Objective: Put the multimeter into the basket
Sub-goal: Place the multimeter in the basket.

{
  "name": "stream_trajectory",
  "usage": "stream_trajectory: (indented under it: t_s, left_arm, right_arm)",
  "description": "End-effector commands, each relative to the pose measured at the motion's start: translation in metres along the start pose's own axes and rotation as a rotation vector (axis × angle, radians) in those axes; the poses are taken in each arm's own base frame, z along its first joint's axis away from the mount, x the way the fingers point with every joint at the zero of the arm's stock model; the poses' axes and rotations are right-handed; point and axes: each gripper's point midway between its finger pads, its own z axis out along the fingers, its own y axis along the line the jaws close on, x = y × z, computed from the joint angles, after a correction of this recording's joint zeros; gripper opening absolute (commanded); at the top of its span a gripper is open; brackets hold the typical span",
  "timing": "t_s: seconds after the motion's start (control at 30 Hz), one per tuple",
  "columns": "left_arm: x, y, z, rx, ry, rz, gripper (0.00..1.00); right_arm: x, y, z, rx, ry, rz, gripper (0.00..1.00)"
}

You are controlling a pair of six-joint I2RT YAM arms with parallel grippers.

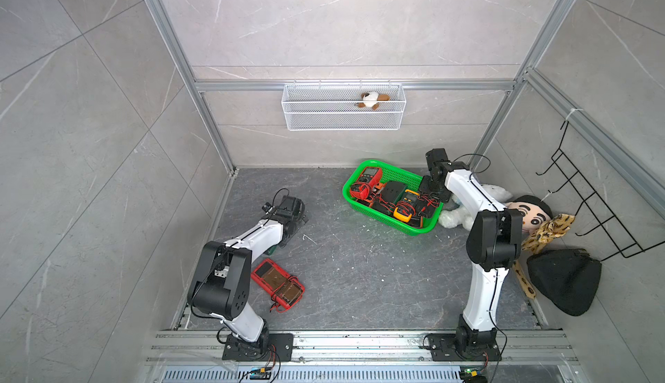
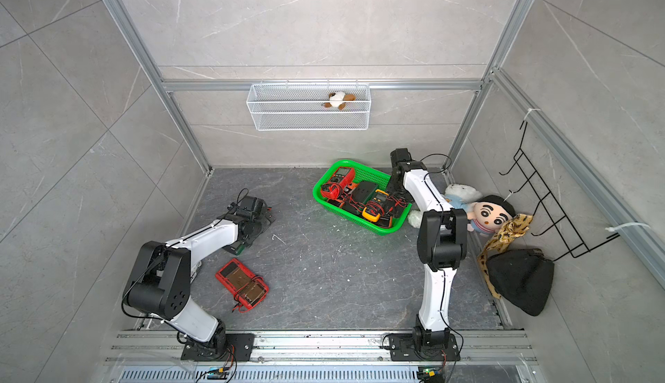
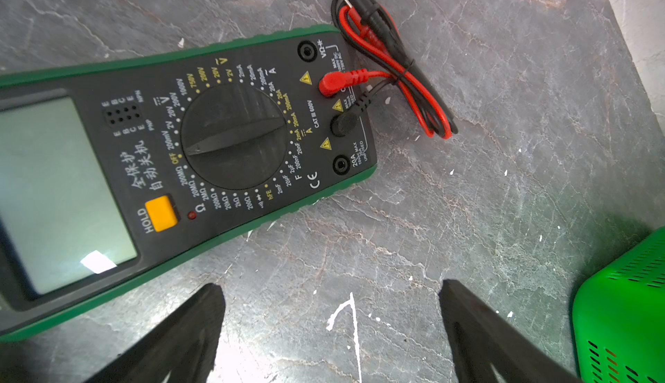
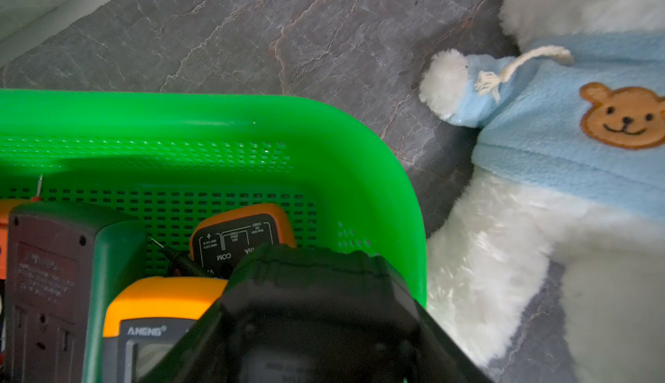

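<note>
Your left jaws are standing wide open over the table (image 3: 467,183), holding nothing; the green multimeter (image 3: 216,140) is lying face up just ahead of them, toward one finger. Farther off, your right jaws are gripping a black multimeter (image 4: 316,309) above a corner of the basket (image 4: 360,154).
</note>
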Motion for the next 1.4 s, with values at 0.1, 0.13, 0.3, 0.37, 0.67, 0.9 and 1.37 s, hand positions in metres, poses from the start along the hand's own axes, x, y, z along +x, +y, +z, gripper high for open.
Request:
stream_trajectory:
  t_s: [0.1,0.13,0.3,0.37,0.67,0.9,1.37]
  left_arm:
    - [-0.008,-0.018,-0.003,0.041,-0.016,0.002,0.98]
    - [-0.008,-0.018,-0.003,0.041,-0.015,0.003,0.98]
    - [-0.009,-0.020,-0.004,0.044,-0.017,0.002,0.98]
    - [-0.010,-0.021,-0.004,0.045,-0.017,0.002,0.98]
    - [-0.010,-0.021,-0.005,0.046,-0.018,0.001,0.98]
    - [-0.009,-0.022,-0.003,0.048,-0.011,0.004,0.98]
    - [-0.008,-0.021,-0.002,0.047,-0.009,0.000,0.98]
  right_arm:
    - [0.019,-0.009,0.016,0.035,0.060,-0.057,0.89]
    - [0.016,-0.008,0.012,0.031,0.052,-0.061,0.93]
    - [0.012,-0.009,-0.001,0.021,0.034,-0.070,1.00]
    - [0.010,-0.011,-0.009,0.021,0.028,-0.069,1.00]
    - [0.016,-0.014,-0.045,-0.028,0.007,-0.054,0.84]
    - [0.029,-0.010,-0.037,-0.044,0.044,-0.043,0.80]
    - [0.047,0.004,0.011,-0.050,0.145,-0.039,0.47]
